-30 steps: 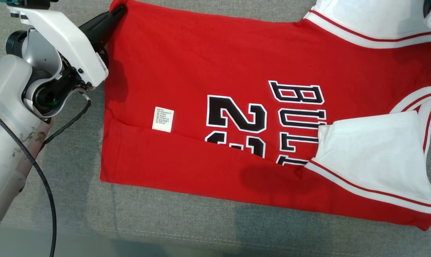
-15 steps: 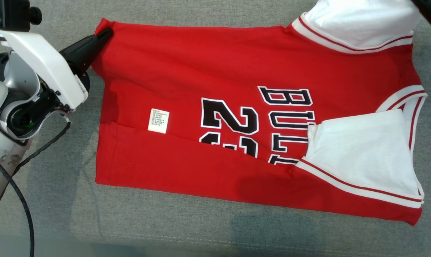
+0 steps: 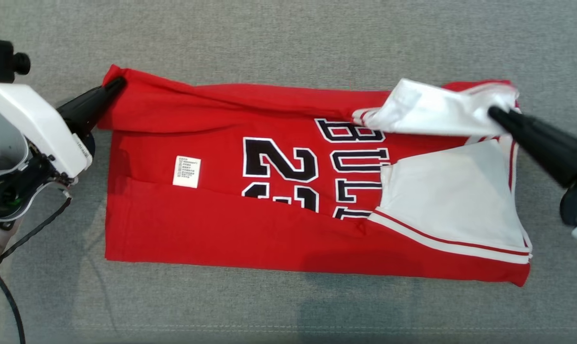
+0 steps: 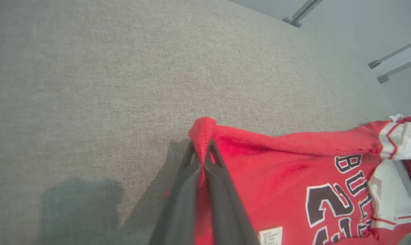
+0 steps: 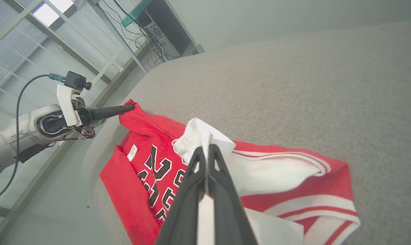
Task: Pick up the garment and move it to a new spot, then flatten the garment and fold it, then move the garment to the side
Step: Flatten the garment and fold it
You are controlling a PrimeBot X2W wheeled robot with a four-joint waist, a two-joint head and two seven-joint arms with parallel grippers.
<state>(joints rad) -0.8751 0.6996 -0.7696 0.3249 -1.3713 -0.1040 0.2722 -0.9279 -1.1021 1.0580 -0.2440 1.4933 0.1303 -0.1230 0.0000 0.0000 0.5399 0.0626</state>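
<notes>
One red jersey (image 3: pixel 269 234), near side already folded in, lies long-ways left-to-right on the grey fabric (image 3: pixel 288 33), while left gripper (image 3: pixel 118 83) and right gripper (image 3: pixel 494 112) pinch its far corners tight, so pull nearward I guess.

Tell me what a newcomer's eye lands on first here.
The red jersey with black lettering, spread across the grey fabric surface. Then the left gripper pinching its far left corner and the right gripper pinching the white sleeve at its far right, holding that edge raised.
</notes>
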